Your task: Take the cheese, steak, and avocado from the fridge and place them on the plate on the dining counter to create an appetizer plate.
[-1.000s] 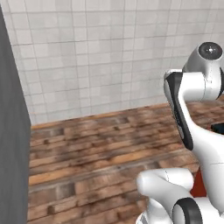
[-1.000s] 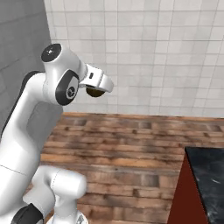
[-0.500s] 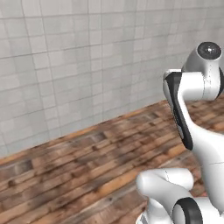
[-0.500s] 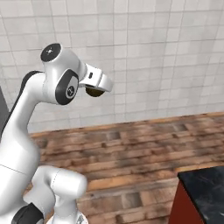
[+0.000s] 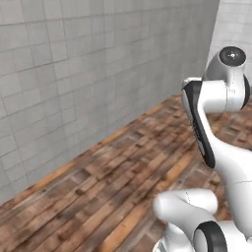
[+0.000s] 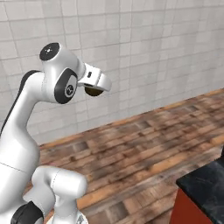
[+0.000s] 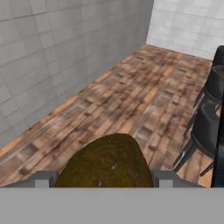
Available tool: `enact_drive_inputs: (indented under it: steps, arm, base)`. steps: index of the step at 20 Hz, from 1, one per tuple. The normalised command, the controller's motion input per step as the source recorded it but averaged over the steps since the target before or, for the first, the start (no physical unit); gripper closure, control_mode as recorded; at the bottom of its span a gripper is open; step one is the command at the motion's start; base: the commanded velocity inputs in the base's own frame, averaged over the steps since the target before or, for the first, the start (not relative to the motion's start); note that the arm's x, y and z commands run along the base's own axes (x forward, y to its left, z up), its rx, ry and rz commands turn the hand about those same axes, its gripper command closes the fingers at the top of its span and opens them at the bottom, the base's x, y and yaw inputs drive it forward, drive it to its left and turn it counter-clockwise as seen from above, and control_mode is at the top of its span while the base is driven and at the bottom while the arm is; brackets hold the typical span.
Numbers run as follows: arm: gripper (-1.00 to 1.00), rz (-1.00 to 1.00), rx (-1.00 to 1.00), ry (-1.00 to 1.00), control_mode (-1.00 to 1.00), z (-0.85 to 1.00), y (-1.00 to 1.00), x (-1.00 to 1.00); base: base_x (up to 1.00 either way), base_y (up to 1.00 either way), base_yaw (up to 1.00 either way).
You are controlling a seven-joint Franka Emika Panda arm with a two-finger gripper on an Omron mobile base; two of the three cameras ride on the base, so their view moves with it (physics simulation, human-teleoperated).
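Note:
The avocado (image 7: pixel 105 162), a dark olive-brown lump, sits between my two fingertips (image 7: pixel 41 179) in the hand view, and my gripper (image 7: pixel 105 178) is shut on it. In the right base view the gripper (image 6: pixel 95 89) is held high in front of the tiled wall, with the avocado (image 6: pixel 92 92) showing as a dark bulge under the hand. A corner of the dining counter (image 6: pixel 205 186), with a black marbled top and a red base, shows at the lower right. The cheese, steak, plate and fridge are out of view.
Dark stools (image 7: pixel 210 118) stand at the right edge of the hand view. A grey tiled wall (image 5: pixel 74 74) runs along the left and meets a second wall at a corner (image 5: pixel 216 29). Wooden plank floor (image 6: pixel 148 153) lies between the wall and the counter.
The whole picture has swept sideways: the base has turned, the dark grey side wall has left the left base view, and a room corner has come in. The arm still holds the avocado.

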Motion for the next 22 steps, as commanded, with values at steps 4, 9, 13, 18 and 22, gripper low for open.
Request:
enact_drive_inputs:
  steps: [4, 9, 13, 18, 22]
  arm:
    - [1.0, 0.0, 0.0, 0.0, 1.0, 0.0, 0.0, 0.0]
    - [1.0, 0.0, 0.0, 0.0, 1.0, 0.0, 0.0, 0.0]
    - [1.0, 0.0, 0.0, 0.0, 1.0, 0.0, 0.0, 0.0]
    - [1.0, 0.0, 0.0, 0.0, 1.0, 0.0, 0.0, 0.0]
    - [1.0, 0.0, 0.0, 0.0, 1.0, 0.0, 0.0, 0.0]
  base:
    - [0.45, 0.08, -0.6]
    - [0.37, 0.06, -0.62]
    - [0.36, 0.3, -0.59]
    - [0.24, 0.63, -0.51]
    - [0.23, 0.8, -0.48]
